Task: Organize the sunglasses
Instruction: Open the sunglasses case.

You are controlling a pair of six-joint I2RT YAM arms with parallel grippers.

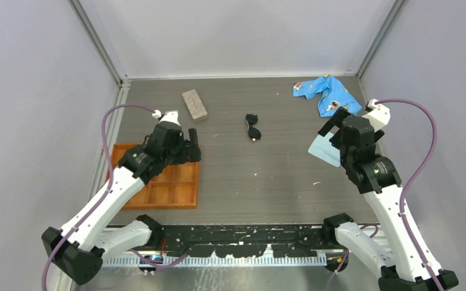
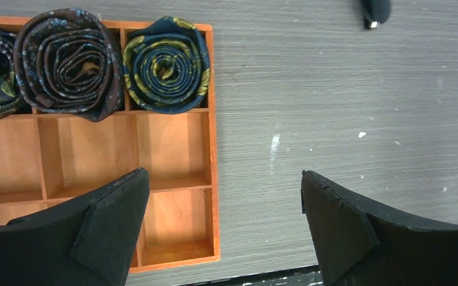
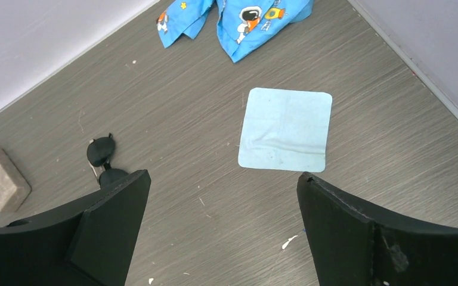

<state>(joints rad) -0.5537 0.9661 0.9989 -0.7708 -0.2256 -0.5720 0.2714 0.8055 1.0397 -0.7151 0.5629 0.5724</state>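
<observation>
- Our left gripper [image 2: 223,179] hangs with its jaws spread wide and nothing between them, over the right rim of the tray [image 2: 213,149] near the table's left edge.
- Our right gripper [image 3: 222,179] is spread just as wide and holds nothing, above the cloth [image 3: 285,129] near the right edge.
- The sunglasses [image 1: 253,127] lie between the two grippers, about mid-width and closer to the far edge than the near one. They are ahead and right of the left gripper, and left of the right gripper.
- Their long axis runs roughly far-to-near, one lens behind the other.
- We judge the left gripper slightly nearer, though the margin is small.
- Rolled ties [image 2: 166,65] fill most of the tray's far row.
- A block [image 1: 195,105] sits toward the far-left corner and printed fabric [image 1: 327,94] lies in the far-right corner, both apart from the sunglasses.
- The table [image 1: 267,176] is grey, streaked and flecked white, with pale walls [image 1: 236,36] on three sides.
</observation>
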